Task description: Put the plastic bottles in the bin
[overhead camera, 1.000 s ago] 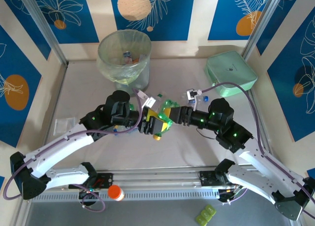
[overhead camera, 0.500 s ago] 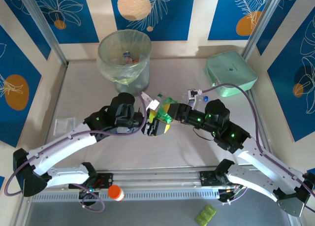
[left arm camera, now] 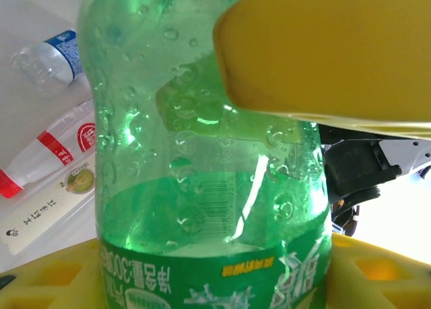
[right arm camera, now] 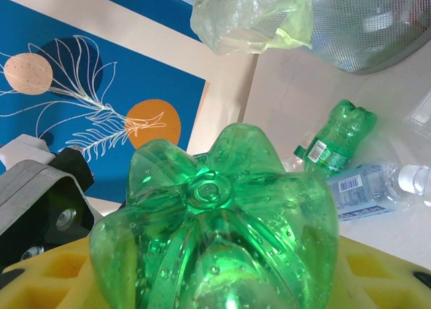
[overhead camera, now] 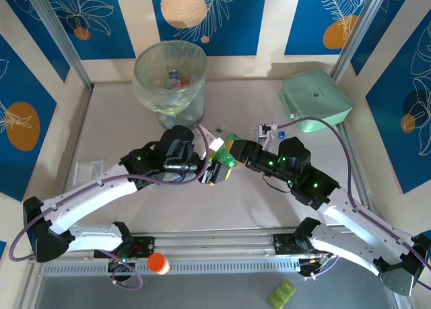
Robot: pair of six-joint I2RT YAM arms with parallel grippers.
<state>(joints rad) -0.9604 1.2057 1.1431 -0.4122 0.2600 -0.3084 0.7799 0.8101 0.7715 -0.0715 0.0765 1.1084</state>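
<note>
Green bottle (right arm camera: 215,208) lies lengthwise along your right hand (overhead camera: 234,151), base turned back toward its wrist, with that hand and your left hand (overhead camera: 218,166) both clamped on it.

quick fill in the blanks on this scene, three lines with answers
1. The bottle between the yellow fingers is ___ in colour.
2. In the top view the mint case lies to the ___ of the bin.
3. In the right wrist view a second bottle lies flat on the ___.
Missing words: green; right; table.
</note>
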